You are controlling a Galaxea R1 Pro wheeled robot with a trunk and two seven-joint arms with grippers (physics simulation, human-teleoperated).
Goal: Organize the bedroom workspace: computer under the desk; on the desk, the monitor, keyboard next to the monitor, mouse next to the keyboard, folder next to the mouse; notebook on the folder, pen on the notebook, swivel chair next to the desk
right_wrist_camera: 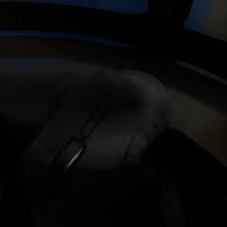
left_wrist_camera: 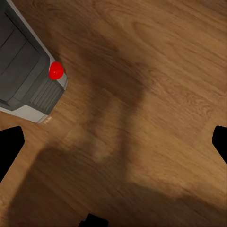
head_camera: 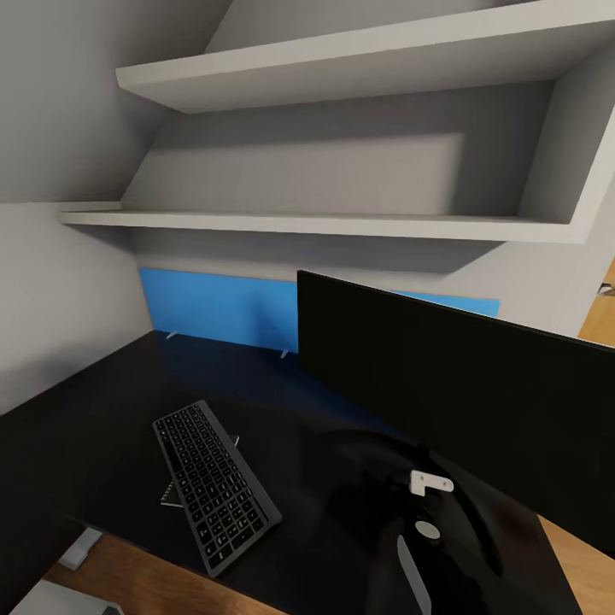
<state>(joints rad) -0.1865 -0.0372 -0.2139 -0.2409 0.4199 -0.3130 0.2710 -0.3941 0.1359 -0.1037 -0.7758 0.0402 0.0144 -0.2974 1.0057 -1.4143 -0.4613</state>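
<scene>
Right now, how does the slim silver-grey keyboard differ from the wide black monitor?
The slim silver-grey keyboard with dark keys lies flat near the front edge; the wide, thin black monitor stands upright to the right of it. The keyboard is much narrower than the monitor. The keyboard shows rows of keys; the monitor's face is blank and dark. Both sit on the glossy black desk.

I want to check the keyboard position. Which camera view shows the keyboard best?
The head view: the whole keyboard lies on the black desk, left of the monitor. The left wrist view looks at wooden floor, and the right wrist view is too dark to tell.
</scene>
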